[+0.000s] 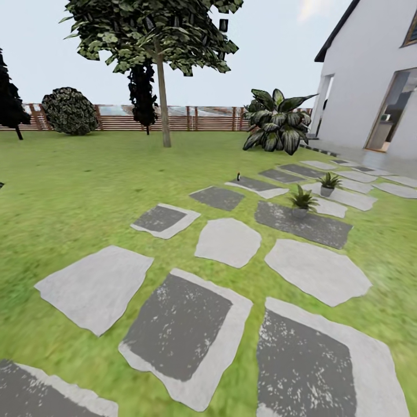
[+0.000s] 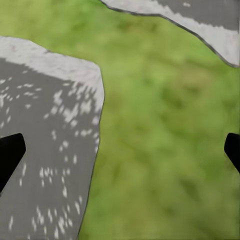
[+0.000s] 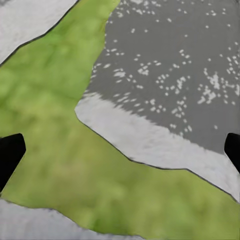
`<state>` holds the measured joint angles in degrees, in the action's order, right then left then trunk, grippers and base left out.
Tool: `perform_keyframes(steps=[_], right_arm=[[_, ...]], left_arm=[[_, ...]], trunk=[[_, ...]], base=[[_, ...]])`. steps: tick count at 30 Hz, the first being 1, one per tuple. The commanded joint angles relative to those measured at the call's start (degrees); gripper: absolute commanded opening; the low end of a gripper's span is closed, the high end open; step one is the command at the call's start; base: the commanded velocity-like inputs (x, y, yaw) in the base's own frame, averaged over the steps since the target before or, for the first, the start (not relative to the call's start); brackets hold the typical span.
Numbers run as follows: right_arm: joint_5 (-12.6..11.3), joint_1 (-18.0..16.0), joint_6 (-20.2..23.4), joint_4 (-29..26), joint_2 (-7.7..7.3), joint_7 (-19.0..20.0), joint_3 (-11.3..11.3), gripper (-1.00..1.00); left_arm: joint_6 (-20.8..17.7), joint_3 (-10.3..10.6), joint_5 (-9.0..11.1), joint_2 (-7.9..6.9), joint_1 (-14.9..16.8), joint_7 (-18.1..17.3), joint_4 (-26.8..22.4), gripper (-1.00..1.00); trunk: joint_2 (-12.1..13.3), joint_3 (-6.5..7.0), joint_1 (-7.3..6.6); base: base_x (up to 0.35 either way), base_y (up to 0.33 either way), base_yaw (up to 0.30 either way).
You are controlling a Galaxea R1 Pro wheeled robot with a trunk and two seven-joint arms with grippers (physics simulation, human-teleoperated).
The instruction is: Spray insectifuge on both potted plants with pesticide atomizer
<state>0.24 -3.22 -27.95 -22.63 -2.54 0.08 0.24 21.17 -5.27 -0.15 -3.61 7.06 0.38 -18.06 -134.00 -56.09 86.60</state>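
Observation:
The garden lawn [image 1: 87,191] spreads ahead, crossed by grey and dark stepping stones. The pesticide atomizer [image 1: 238,175] is a tiny dark upright shape on a far stone, too small for detail. Two potted plants stand to its right: one [image 1: 302,201] at the edge of a dark stone, the other [image 1: 329,184] further back on a pale stone. My left gripper [image 2: 120,152] is open, its dark fingertips far apart above grass and a stone's edge. My right gripper [image 3: 120,152] is open too, over grass between stones. Nothing sits between either pair of fingers.
A thin-trunked tree [image 1: 163,98] stands mid-lawn before the brown slatted fence [image 1: 191,117]. A large striped-leaf plant [image 1: 279,121] grows near the white house [image 1: 370,75] at right. A round dark bush [image 1: 69,111] sits at the far left.

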Motion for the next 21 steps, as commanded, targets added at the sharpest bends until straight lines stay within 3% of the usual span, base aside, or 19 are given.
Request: perform_keyframes(steps=[1,21], right_arm=[[0.1,0.0,-0.2,0.0,-0.01,0.0,0.0,1.00],[0.0,0.0,-0.2,0.0,-0.01,0.0,0.0,1.00]], left_arm=[[0.2,-0.1,0.0,0.01,0.0,0.0,0.0,1.00],[0.2,-0.1,0.0,0.01,0.0,0.0,0.1,1.00]], trunk=[[0.0,-0.05,0.02],[0.0,-0.05,0.02]], base=[[0.340,0.000,0.000],[0.340,0.000,0.000]])
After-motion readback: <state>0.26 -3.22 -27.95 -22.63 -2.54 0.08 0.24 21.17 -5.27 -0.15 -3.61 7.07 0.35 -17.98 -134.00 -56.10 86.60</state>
